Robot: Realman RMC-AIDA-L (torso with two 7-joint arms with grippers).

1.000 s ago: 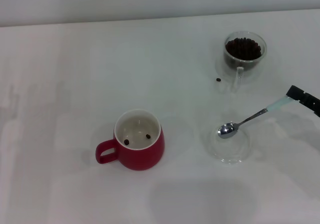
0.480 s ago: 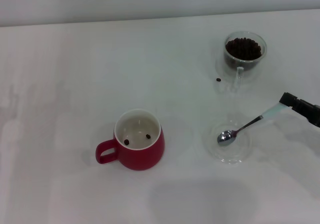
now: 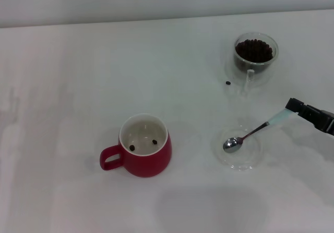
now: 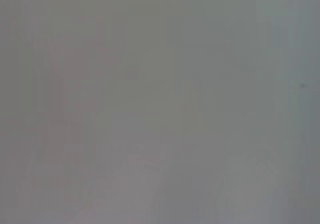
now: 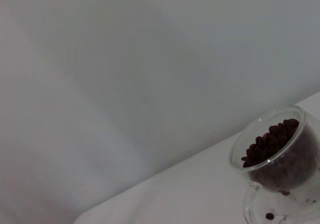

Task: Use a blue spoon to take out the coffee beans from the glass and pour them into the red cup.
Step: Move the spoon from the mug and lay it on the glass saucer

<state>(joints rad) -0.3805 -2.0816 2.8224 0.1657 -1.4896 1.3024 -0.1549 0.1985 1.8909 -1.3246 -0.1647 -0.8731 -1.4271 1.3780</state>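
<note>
From the head camera, the right gripper (image 3: 308, 114) enters from the right edge, its fingers closed on the pale-blue handle end of the small blue spoon (image 3: 249, 134) with a shiny silver bowl. That bowl looks empty and rests in, or hangs just over, a flat clear glass saucer (image 3: 249, 159); contact cannot be told. Beyond the saucer stands the clear double-walled glass (image 3: 255, 53), heaped with dark coffee beans (image 3: 254, 49), and one loose bean (image 3: 228, 83) lies on the white counter (image 3: 78, 76) just beside the glass. The rounded deep-red ceramic cup (image 3: 144, 146) sits well to the left of the saucer, two beans on its cream floor. The task seems nearly done. To scoop well, the spoon probably had to lift clear of the saucer, cross the glass rim, dig into the heap at a slant and stay level on the way to the red cup; a shallow spoon spills easily. The left wrist camera shows only blank grey; the left gripper appears nowhere. The right wrist camera shows the glass tilted at the picture's edge, partly cut off, none of its own fingers visible.
</note>
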